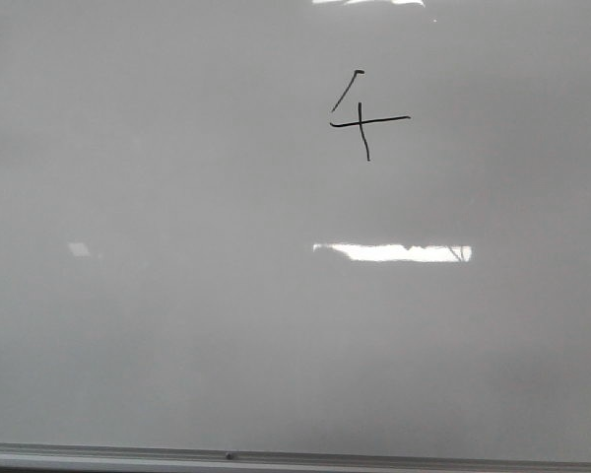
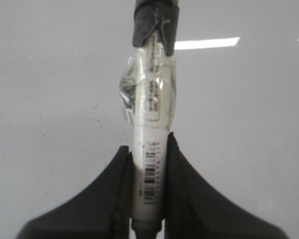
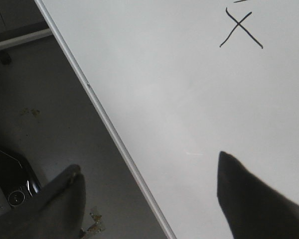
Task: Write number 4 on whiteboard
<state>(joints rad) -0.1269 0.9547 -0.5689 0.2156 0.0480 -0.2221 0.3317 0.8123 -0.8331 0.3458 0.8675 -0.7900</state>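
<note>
The whiteboard (image 1: pixel 177 296) fills the front view, its grey frame (image 1: pixel 295 457) along the lower edge and bright light reflections (image 1: pixel 394 252) across its glossy face. The 4 (image 1: pixel 364 116) sits in the board's upper right part: a slanted stroke, a long horizontal bar and a short vertical stroke crossing it, all thin and black. No arm shows in the front view.

In the left wrist view, the left claw (image 2: pixel 148 199) pinches a marker (image 2: pixel 150 144) between its dark fingers (image 2: pixel 189 199), the pen's white barrel wrapped in clear tape and pointing at the board.

In the right wrist view, the right claw (image 3: pixel 149 199) is spread wide and holds nothing. It hangs over the board's frame edge, one finger (image 3: pixel 249 199) before the board, the other before the floor (image 3: pixel 50 109).
</note>
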